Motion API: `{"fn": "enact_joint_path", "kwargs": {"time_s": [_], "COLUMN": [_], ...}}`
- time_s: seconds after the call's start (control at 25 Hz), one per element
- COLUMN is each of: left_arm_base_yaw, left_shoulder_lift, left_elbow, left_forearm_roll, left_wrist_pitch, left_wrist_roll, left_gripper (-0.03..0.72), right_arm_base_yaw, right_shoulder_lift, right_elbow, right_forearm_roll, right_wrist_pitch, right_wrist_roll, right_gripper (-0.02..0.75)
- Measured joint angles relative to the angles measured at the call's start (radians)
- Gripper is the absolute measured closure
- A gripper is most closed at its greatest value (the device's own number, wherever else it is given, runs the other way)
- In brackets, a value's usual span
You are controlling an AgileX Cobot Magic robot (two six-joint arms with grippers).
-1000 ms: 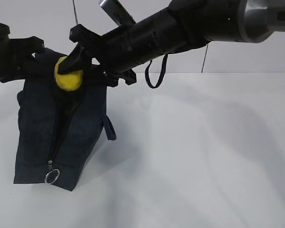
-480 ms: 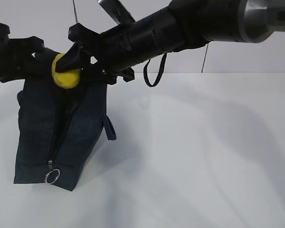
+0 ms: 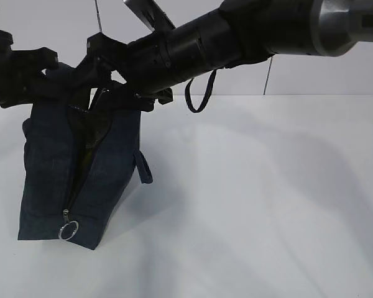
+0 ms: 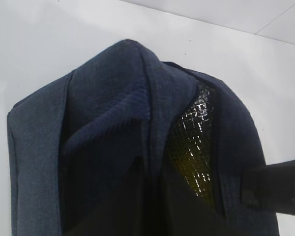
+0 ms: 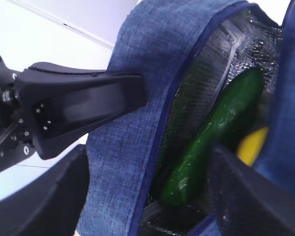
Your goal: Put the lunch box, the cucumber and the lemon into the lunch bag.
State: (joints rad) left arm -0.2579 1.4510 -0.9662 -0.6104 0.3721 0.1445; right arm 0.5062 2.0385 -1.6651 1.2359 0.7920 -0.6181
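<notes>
The dark navy lunch bag (image 3: 81, 180) stands at the left with its top open. My right gripper (image 3: 90, 74) reaches across over the opening and is open and empty; in the right wrist view (image 5: 147, 196) one finger is outside the bag wall and one inside. The cucumber (image 5: 211, 137) lies inside against the shiny black lining. The lemon (image 5: 250, 142) shows as a yellow patch inside the bag, past my inner finger. My left gripper (image 3: 53, 77) is shut on the bag's top edge (image 4: 137, 98). The lunch box is hidden.
The bag's silver ring pull (image 3: 68, 230) hangs at the front bottom of the zipper. A strap loop (image 3: 199, 99) hangs under my right arm. The white table (image 3: 267, 198) stretches to the right of the bag. My right finger (image 4: 275, 191) shows in the left wrist view.
The lemon, held in my right gripper over the opening, has left the jaws and dropped into the bag. My right gripper has opened and shifted slightly left.
</notes>
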Motion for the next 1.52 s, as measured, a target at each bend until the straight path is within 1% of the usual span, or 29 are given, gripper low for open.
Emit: {"fn": "enact_joint_path", "kwargs": {"time_s": [0.2, 0.4, 0.52, 0.68, 0.92, 0.96, 1.04, 1.12, 1.2, 1.36, 1.52], "left_arm_base_yaw": [0.000, 0.000, 0.000, 0.000, 0.000, 0.000, 0.000, 0.000, 0.000, 0.000, 0.000], "left_shoulder_lift": [0.000, 0.000, 0.000, 0.000, 0.000, 0.000, 0.000, 0.000, 0.000, 0.000, 0.000], "left_elbow": [0.000, 0.000, 0.000, 0.000, 0.000, 0.000, 0.000, 0.000, 0.000, 0.000, 0.000], "left_forearm_roll": [0.000, 0.000, 0.000, -0.006, -0.008, -0.008, -0.008, -0.008, -0.008, -0.008, -0.008], "left_wrist_pitch": [0.000, 0.000, 0.000, 0.000, 0.002, 0.003, 0.005, 0.006, 0.008, 0.012, 0.014], "left_wrist_roll": [0.000, 0.000, 0.000, 0.000, 0.000, 0.000, 0.000, 0.000, 0.000, 0.000, 0.000], "left_gripper": [0.683, 0.683, 0.683, 0.683, 0.683, 0.683, 0.683, 0.683, 0.683, 0.683, 0.683], "right_arm_base_yaw": [-0.023, -0.123, -0.190, -0.242, -0.247, -0.247, -0.241, -0.230, -0.208, -0.150, -0.128], "right_shoulder_lift": [0.000, 0.000, 0.000, 0.000, 0.000, 0.000, 0.000, 0.000, 0.000, 0.000, 0.000], "right_elbow": [0.000, -0.001, -0.001, -0.001, -0.001, -0.001, -0.001, -0.001, -0.001, -0.001, -0.001], "right_forearm_roll": [0.065, 0.066, 0.045, -0.032, -0.033, -0.046, -0.115, -0.202, -0.255, -0.267, -0.260], "right_wrist_pitch": [0.087, 0.259, 0.357, 0.394, 0.399, 0.397, 0.381, 0.352, 0.318, 0.214, 0.105], "right_wrist_roll": [0.000, 0.004, 0.021, 0.038, 0.040, 0.049, 0.092, 0.147, 0.168, 0.175, 0.177], "right_gripper": [0.161, 0.178, 0.205, 0.235, 0.245, 0.251, 0.279, 0.304, 0.314, 0.318, 0.318]}}
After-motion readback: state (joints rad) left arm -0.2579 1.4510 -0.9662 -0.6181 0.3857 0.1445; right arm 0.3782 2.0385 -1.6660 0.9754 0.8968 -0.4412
